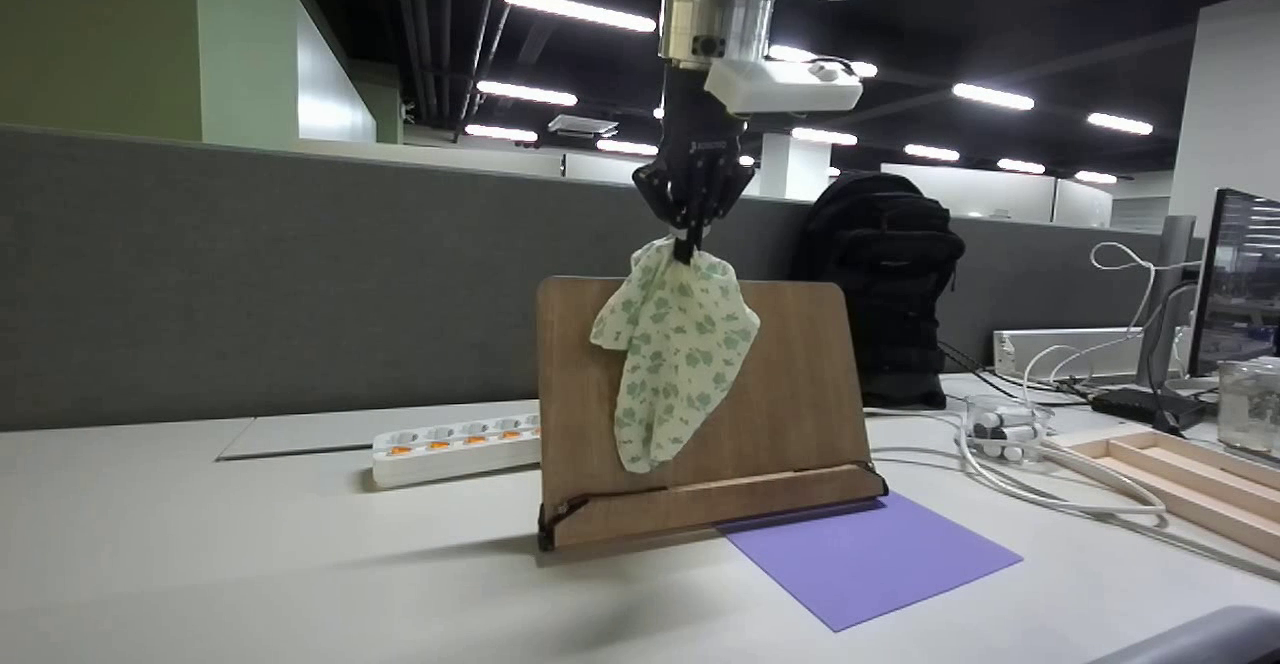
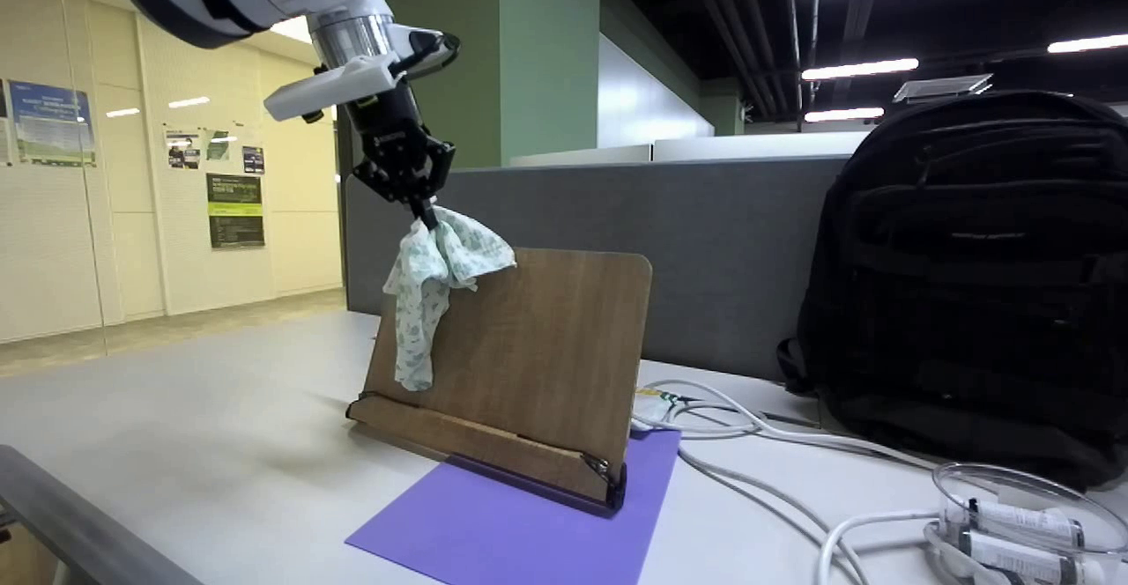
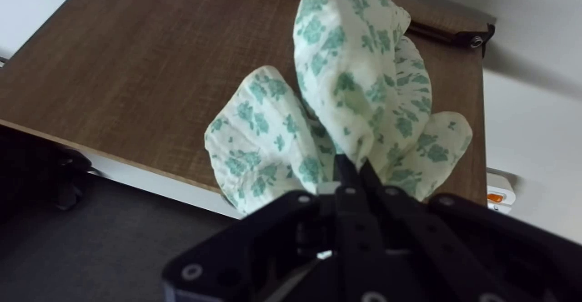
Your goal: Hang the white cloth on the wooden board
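In an exterior view, the pincer, narrowed, holds the white cloth by its top, the cloth hanging before the tilted wooden board. A backpack stands at the back edge of the bench, a power strip also near it. In an exterior view, a purple sheet reaches from under the board, away from that edge. In the wrist view, the fingertips pinch bunched cloth; whether it touches the board, I cannot tell.
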